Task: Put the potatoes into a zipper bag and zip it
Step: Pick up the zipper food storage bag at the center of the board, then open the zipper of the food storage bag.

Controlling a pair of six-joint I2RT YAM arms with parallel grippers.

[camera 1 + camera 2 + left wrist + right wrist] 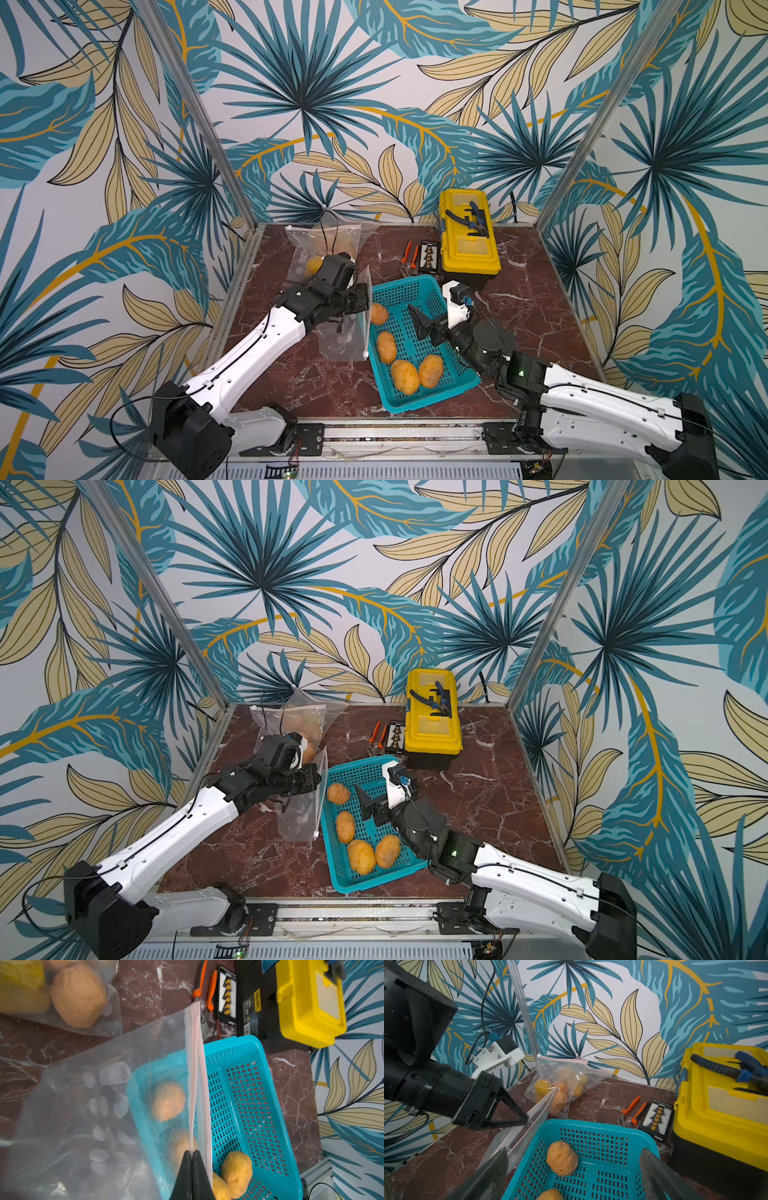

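Back left corner: a filled bag [320,245] slumped on the table with several potatoes [560,1101] inside. Just in front of it, the left gripper [362,304] is pinched tight on the top rim of an empty zipper bag [345,336], holding that edge upright right beside the teal basket [405,279]. Four loose potatoes [405,376] sit in the basket, along its left side and near end. The right gripper [427,328] hangs over the basket's middle, jaws spread wide, nothing in them. Further right at the back there are orange pliers [409,257], then a yellow toolbox [469,245].
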